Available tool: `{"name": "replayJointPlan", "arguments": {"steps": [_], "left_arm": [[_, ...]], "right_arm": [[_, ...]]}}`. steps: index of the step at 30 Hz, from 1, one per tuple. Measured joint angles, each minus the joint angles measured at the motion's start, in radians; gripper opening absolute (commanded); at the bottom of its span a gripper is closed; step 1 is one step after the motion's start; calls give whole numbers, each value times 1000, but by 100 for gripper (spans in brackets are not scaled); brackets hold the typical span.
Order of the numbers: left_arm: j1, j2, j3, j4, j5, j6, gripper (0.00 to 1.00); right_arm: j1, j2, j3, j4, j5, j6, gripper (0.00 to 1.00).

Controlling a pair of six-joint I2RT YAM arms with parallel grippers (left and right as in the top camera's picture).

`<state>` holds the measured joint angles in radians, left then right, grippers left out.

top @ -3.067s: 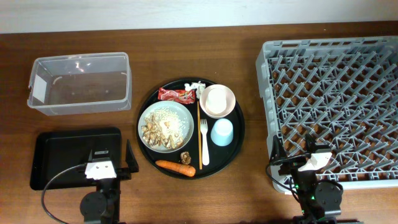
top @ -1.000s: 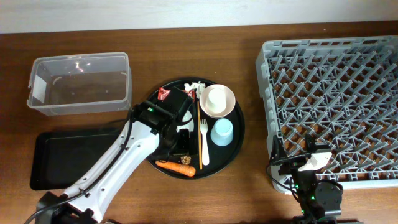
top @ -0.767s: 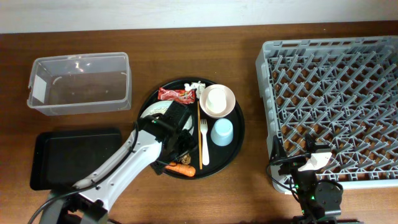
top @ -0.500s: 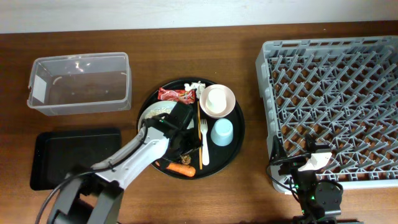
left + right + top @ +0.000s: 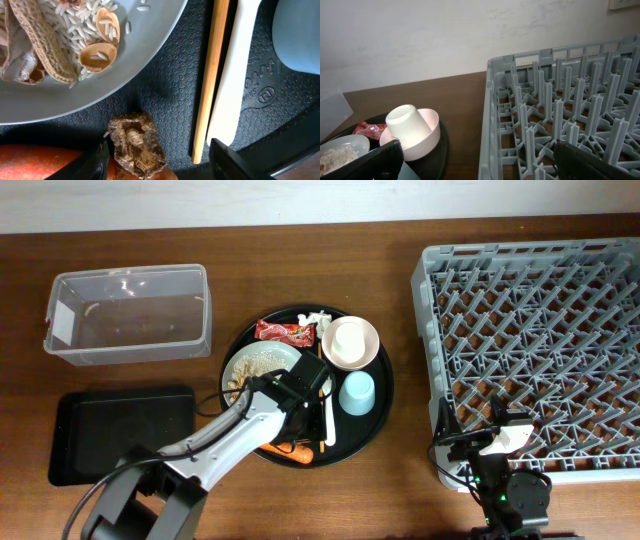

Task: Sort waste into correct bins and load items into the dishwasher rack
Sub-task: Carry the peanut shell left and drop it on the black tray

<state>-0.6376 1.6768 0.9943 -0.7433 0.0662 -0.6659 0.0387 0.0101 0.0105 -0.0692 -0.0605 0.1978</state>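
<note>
Overhead, I have the left gripper (image 5: 306,402) low over the round black tray (image 5: 386,385), just beside the plate (image 5: 252,363) and above the carrot (image 5: 290,449). The red wrapper (image 5: 284,332) and the white tissue (image 5: 318,319) lie at that tray's far edge. The cream cup (image 5: 346,339) sits in the pink bowl (image 5: 366,352), and the blue cup (image 5: 357,392) is just in front of it. The chopstick (image 5: 320,365) and fork (image 5: 329,420) lie side by side between the blue cup and the plate. The clear tub (image 5: 128,315) and the shallow black tray (image 5: 110,435) are off to the left, well apart from the rack (image 5: 540,350) on the right. The right gripper (image 5: 497,442) sits at the rack's near edge.

On the left wrist camera, my fingers are spread wide. A brown scrap (image 5: 136,145) lies between them, touching the carrot, and the chopstick's end is also inside the gap. Rice (image 5: 65,35) and peanut shells (image 5: 40,45) lie on the plate above.

On the right wrist camera, the fingers are spread wide, with the rack's wall ahead and the bowl to one side.
</note>
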Motion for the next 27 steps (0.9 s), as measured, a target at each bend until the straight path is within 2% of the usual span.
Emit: {"name": "replayJointPlan", "arguments": {"steps": [5,6,12,13,19,23,27], "left_arm": [[0,57,0,-2,-22,0,61],[0,57,0,0,-23,0,53],[0,57,0,3,-23,4,35],[0,57,0,3,-23,4,28],[0,57,19,-24,-18,4,23],[0,52,100,-144,-14,4,23],[36,-40,166,-223,-5,4,24]], "right_arm": [[0,0,0,0,0,0,99],[0,0,0,0,0,1,99],[0,0,0,0,0,0,99],[0,0,0,0,0,0,99],[0,0,0,0,0,0,99],[0,0,0,0,0,0,99],[0,0,0,0,0,1,99]]}}
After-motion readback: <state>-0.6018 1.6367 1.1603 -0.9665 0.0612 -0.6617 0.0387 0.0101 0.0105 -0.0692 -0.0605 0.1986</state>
